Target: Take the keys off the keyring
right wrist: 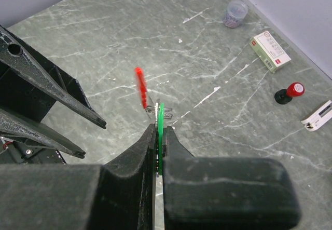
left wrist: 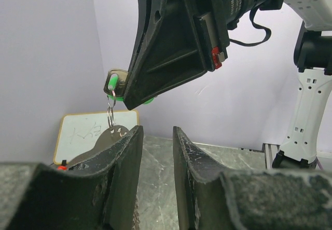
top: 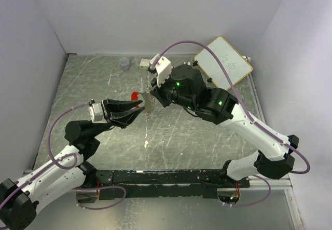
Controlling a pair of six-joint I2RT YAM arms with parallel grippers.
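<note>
1. The left tool [top: 141,108] is on the left side of the table [top: 93,79]. Its two fingers are apart and nothing is between them
2. Just to its right, up in the air, is the red key [right wrist: 140,87]. It is the part of the hanging bunch nearest the left tool
3. The keyring [left wrist: 110,115] is a small wire loop. It hangs straight down from the green key [right wrist: 161,117], and a flat grey metal key [left wrist: 115,132] hangs under it. So the bunch is long up and down
4. From the left wrist camera, the loop and the grey metal key sit off to one side of the gap, partly hidden behind one finger. I think the left tool must shift sideways before it can pinch anything
5. The right tool [right wrist: 158,129] comes next. It is closed tight on the green key and holds the bunch above the table
6. The left arm is free and close to the hanging parts, so I think it should do the pulling
</note>
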